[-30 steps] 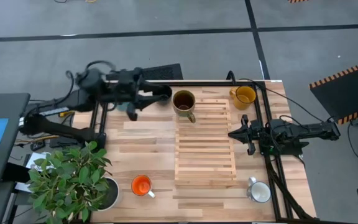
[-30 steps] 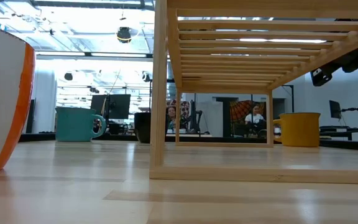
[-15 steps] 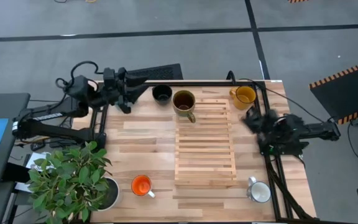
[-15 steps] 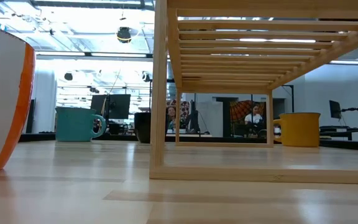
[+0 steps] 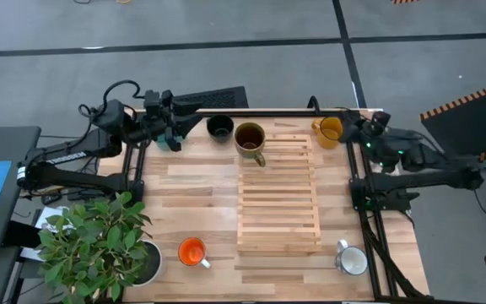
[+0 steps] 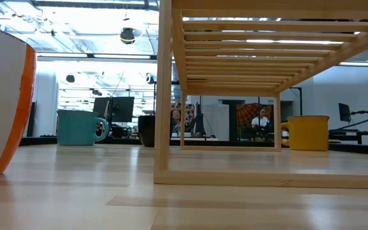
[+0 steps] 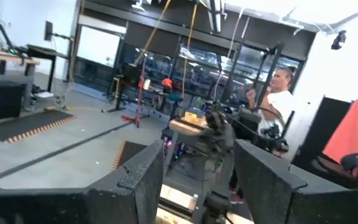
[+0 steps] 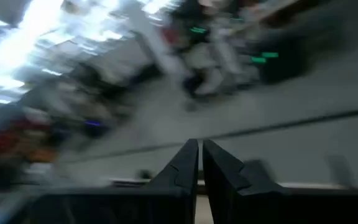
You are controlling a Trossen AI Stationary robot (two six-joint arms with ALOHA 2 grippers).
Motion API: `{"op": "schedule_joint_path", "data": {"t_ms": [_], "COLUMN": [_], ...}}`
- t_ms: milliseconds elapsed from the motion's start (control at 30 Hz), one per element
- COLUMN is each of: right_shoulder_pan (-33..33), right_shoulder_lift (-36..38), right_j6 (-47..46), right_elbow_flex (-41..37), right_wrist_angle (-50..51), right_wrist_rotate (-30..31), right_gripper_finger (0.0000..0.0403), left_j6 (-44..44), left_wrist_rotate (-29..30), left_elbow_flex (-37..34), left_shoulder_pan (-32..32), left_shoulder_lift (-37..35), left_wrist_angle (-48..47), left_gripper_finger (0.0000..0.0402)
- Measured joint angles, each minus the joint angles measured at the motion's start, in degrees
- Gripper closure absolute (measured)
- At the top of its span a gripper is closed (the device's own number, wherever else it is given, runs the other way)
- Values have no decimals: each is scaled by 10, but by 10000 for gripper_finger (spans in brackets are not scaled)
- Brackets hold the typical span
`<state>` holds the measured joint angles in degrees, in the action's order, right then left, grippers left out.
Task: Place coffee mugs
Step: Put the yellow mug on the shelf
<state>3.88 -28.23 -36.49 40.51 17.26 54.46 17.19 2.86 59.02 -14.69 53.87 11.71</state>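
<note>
In the high view the black mug (image 5: 220,127) stands at the table's far edge. The brown mug (image 5: 250,139) sits on the wooden rack's (image 5: 278,190) far left corner. The yellow mug (image 5: 332,128) is at the far right, the orange mug (image 5: 191,252) near left, and the silvery mug (image 5: 352,260) near right. The teal mug (image 6: 78,126) shows in the low view, left of the black mug (image 6: 147,131); from above, my left arm covers it. My left gripper (image 5: 191,127) hovers open (image 7: 194,180) left of the black mug. My right gripper (image 5: 363,127) is shut (image 8: 200,163) just right of the yellow mug.
A potted plant (image 5: 99,241) fills the near left corner. A black frame rail (image 5: 354,169) runs along the table's right side and another along the far edge. In the low view the rack's leg (image 6: 163,96) stands in front, with people in the room behind.
My left gripper has drawn back from the black mug toward the table's far left corner; the mug stays put. My right arm has swung from the middle of the right edge toward the far right corner, turning from pointing left to pointing past the far edge, beside the yellow mug.
</note>
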Motion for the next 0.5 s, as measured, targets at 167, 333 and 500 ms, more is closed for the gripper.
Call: {"op": "schedule_joint_path", "data": {"t_ms": [167,333,500], "right_shoulder_pan": [87,199,293], "right_shoulder_lift": [-66,-102,-156], "right_j6": [-184,-313,-281], "right_elbow_flex": [65,73,73], "right_wrist_angle": [252,426,451], "right_wrist_rotate": [-39,-163,-220], "right_gripper_finger": [351,332,269], "left_j6": [5,6,6], "left_wrist_rotate": [-26,-26,-27], "left_elbow_flex": [0,0,0], "left_shoulder_pan": [-11,-15,-15], "left_shoulder_lift": [0,0,0], "left_wrist_angle": [-23,-48,-61], "left_gripper_finger": [223,223,223]}}
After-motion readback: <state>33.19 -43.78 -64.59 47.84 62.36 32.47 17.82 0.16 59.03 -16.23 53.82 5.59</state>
